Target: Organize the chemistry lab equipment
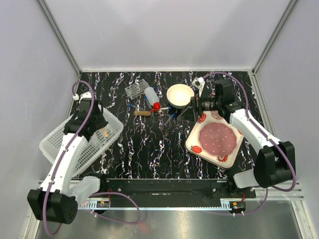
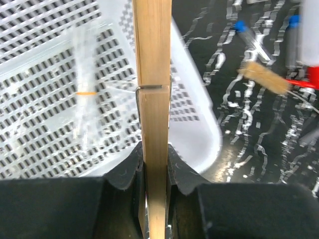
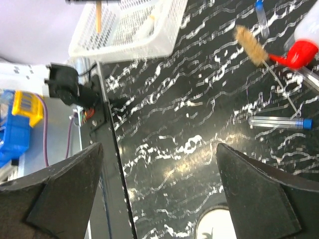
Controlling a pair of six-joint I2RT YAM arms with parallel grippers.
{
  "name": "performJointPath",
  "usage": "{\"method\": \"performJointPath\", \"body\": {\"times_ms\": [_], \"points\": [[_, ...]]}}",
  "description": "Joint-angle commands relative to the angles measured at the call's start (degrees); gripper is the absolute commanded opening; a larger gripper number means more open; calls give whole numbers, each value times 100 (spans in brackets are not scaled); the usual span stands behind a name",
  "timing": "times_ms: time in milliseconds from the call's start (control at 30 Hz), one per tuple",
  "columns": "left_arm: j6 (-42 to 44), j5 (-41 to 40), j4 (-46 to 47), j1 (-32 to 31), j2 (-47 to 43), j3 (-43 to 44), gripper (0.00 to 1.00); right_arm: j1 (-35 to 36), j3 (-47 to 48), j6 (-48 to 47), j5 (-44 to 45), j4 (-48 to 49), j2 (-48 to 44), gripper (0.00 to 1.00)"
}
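- Wooden peg (image 2: 152, 99), with a wire spring across its middle, stands upright, clamped between the jaws of the left gripper (image 2: 153, 172).
- It hangs over the white mesh basket (image 2: 45, 59), which sits well to the left of the white bowl (image 1: 180, 94) and nearer the arm bases.
- Inside that basket lies a clear packet (image 2: 83, 99) with an orange band around it.
- The right gripper (image 3: 164, 199) has its fingers spread wide with nothing between them. It is just beside the bowl on the bowl's near right side, above the black marbled table (image 3: 174, 124).
- The small clear tube rack (image 1: 136, 90) stands to the left of the bowl, towards the far edge.
- The white squeeze bottle (image 1: 151, 95) lies on its side between the rack and the bowl, its red cap (image 1: 156, 106) at the nearer end.
- A tan-bristled brush (image 1: 143, 113) lies left of the bowl and nearer, close beside the red cap.
- One blue-capped tube (image 3: 279, 122) lies flat on the table just in front of the bowl.
- A strawberry-printed plate (image 1: 215, 139) lies to the right of the bowl and nearer.
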Motion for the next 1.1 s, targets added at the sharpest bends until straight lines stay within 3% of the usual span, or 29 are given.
{"method": "performJointPath", "body": {"times_ms": [0, 167, 433, 1067], "points": [[692, 207, -154, 774, 322, 85, 1, -146, -334, -1034, -259, -338, -320, 100], [912, 330, -14, 1346, 648, 50, 1, -330, -598, -1394, -294, -409, -409, 100], [1088, 435, 145, 1716, 1122, 32, 3, -471, -1055, -1685, -672, -392, -443, 100], [1036, 470, 338, 2041, 1431, -187, 12, -885, -1179, -1817, -997, -365, -567, 100]]}}
